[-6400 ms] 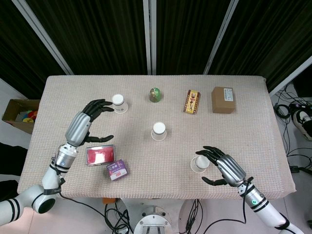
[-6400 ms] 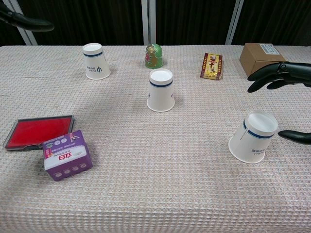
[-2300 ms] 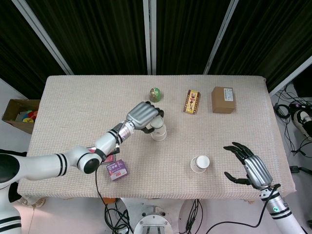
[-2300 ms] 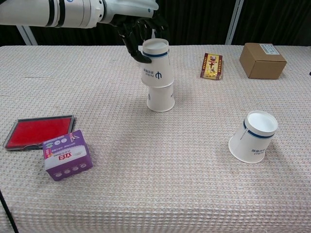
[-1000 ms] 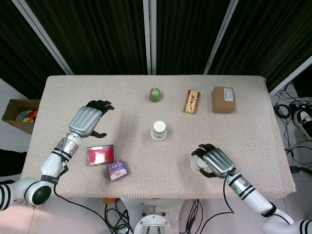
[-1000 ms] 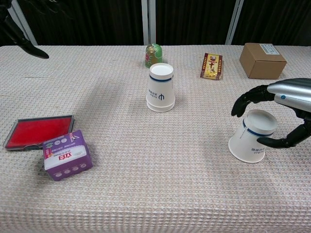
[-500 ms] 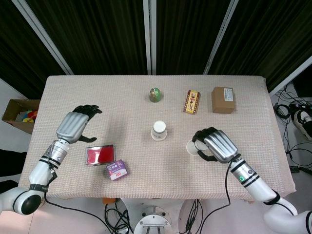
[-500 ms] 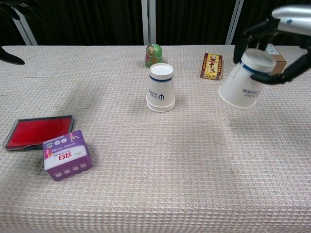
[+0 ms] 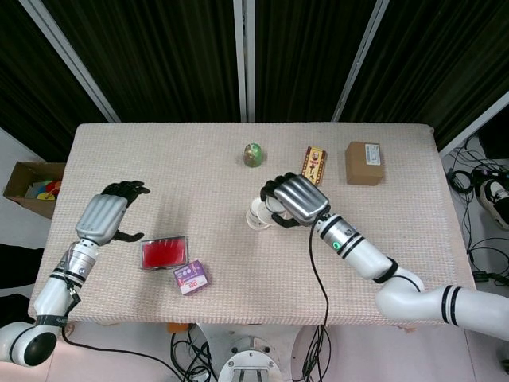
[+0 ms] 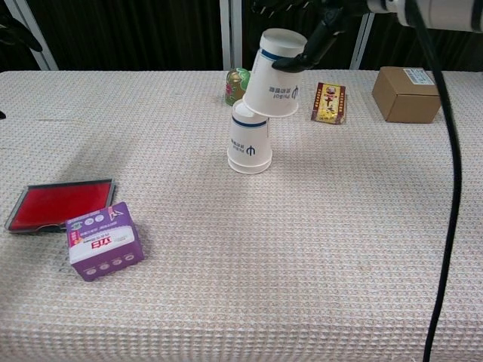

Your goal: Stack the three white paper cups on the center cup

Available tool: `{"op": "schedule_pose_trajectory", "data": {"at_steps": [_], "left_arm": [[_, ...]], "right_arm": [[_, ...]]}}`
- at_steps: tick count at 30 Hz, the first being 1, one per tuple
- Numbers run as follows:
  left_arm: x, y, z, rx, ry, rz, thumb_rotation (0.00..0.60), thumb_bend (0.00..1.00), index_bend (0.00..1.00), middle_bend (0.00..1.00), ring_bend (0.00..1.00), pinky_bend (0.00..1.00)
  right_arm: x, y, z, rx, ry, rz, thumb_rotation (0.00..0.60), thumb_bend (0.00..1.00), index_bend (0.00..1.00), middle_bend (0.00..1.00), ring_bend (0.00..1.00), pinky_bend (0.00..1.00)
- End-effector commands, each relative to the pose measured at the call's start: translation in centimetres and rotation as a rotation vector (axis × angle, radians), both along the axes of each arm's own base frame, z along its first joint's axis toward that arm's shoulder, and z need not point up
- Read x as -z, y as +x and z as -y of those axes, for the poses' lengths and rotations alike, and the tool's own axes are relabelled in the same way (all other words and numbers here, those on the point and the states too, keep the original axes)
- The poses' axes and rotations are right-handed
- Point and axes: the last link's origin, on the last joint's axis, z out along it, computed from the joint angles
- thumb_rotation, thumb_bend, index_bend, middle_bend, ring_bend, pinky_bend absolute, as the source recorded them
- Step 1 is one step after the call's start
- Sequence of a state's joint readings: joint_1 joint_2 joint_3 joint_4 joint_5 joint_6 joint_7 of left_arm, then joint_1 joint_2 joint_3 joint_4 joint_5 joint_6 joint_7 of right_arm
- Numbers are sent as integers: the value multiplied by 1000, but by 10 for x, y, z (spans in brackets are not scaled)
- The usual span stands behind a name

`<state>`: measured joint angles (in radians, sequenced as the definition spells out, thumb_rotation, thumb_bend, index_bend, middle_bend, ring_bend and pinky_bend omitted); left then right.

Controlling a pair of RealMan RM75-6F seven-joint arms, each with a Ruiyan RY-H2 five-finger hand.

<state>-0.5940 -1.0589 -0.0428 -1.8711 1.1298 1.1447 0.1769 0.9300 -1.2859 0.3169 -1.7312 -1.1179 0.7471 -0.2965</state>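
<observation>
An upside-down white paper cup stack stands mid-table, one cup nested over the centre cup; in the head view the stack is half hidden by my hand. My right hand grips another white cup by its upper end and holds it tilted just above and slightly right of the stack, its open mouth over the stack's top. In the chest view the right hand's fingers and part of its arm show at the top edge, and the left hand's fingertips at the upper left. My left hand hovers open and holding nothing over the table's left side, far from the cups.
A red tray and a purple packet lie front left. At the back are a green egg-shaped figure, a snack packet and a brown carton. The right arm's cable hangs across the right side.
My right hand has lifted the front-right cup off the table and carried it left to above the centre stack. The left hand has drawn back further to the left.
</observation>
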Motion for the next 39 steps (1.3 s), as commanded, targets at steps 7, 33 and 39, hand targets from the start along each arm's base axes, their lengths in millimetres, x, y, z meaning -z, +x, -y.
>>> {"op": "schedule_pose_trajectory", "data": {"at_steps": [7, 33, 39], "left_arm": [[-5, -9, 6, -19, 5, 17, 600, 98, 207, 131, 123, 165], [0, -22, 7, -18, 10, -12, 600, 98, 207, 130, 123, 165], [-8, -42, 10, -4, 91, -111, 600, 98, 216, 141, 124, 165]], "right_arm": [[19, 14, 13, 15, 5, -46, 600, 353, 541, 464, 306, 369], [36, -6, 7, 36, 16, -168, 600, 288, 0, 0, 0, 24], [-15, -56, -18, 134, -97, -103, 600, 290, 0, 31, 0, 55]]}}
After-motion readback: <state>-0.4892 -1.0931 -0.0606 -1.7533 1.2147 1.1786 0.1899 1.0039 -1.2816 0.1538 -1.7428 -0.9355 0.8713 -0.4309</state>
